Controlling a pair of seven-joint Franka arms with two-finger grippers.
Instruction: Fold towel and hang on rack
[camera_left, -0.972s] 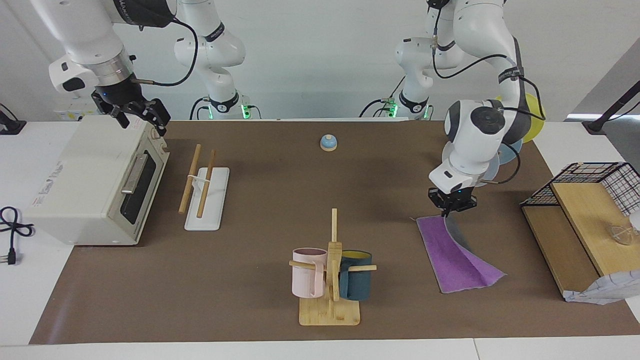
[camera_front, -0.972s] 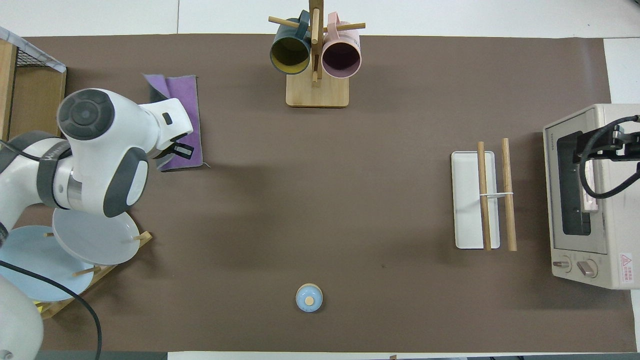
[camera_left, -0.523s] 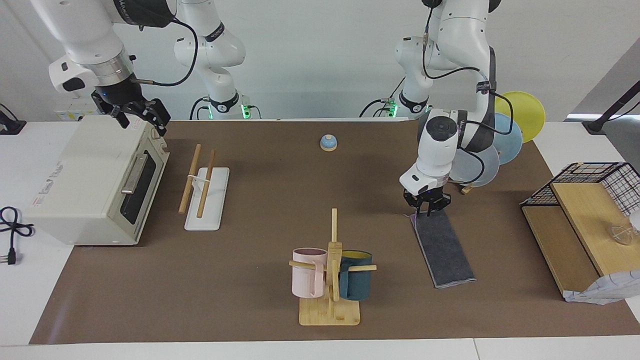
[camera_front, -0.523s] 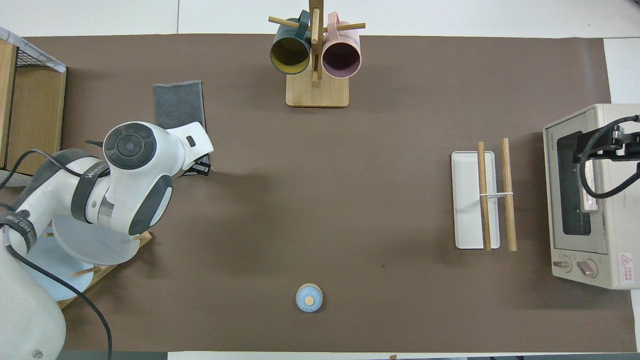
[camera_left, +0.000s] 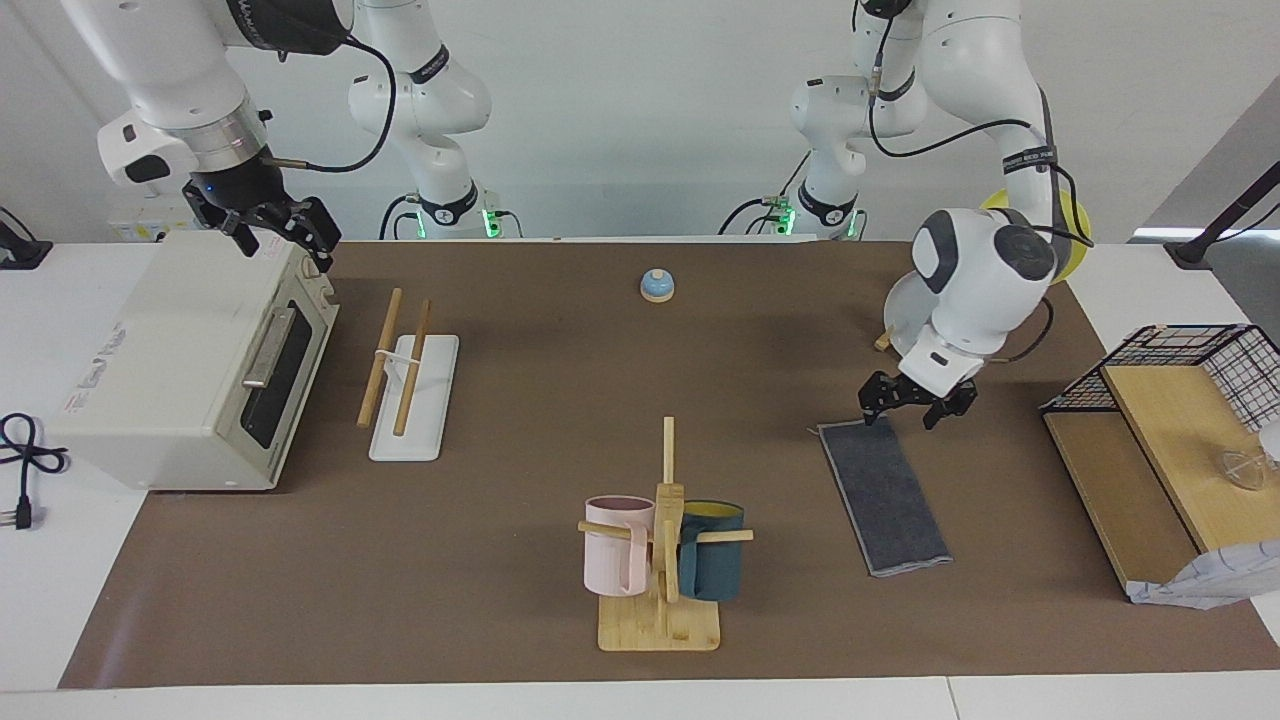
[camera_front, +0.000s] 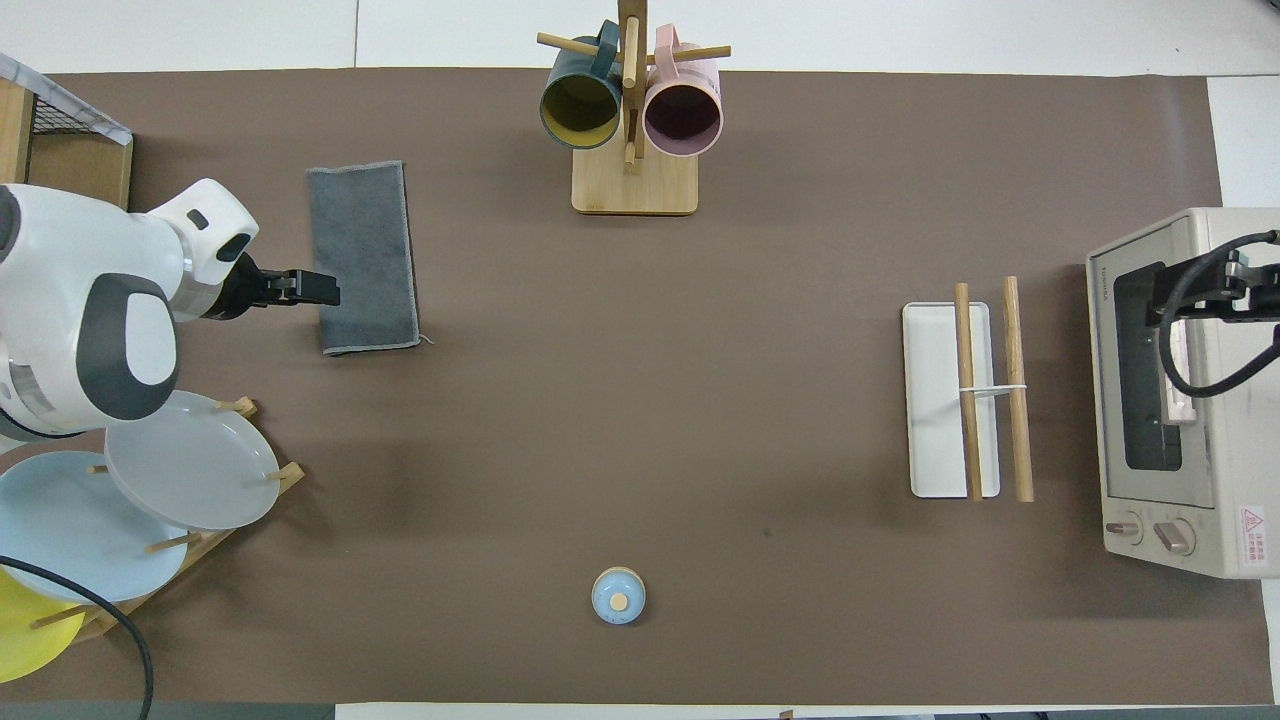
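The towel (camera_left: 884, 495), a thin cloth folded grey face up, lies flat well apart from the two-rod wooden rack on its white base (camera_left: 408, 375), so I judge folding done; my left gripper (camera_left: 908, 405) hovers over its corner, fingers spread and empty, and must next pinch an edge, while the right gripper (camera_left: 268, 225), fingers spread, waits over the oven (camera_left: 190, 360).

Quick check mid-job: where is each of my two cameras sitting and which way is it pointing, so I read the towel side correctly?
Facing view: high across the table, looking at the robots; both arms and bases show, left gripper open over the towel edge, right gripper waiting above the toaster oven.
Overhead view: above the robots' end, looking forward and steeply down; the left arm's wrist and part of the right gripper show.
Shared: towel, rack, mug tree, bell, half a turn apart.
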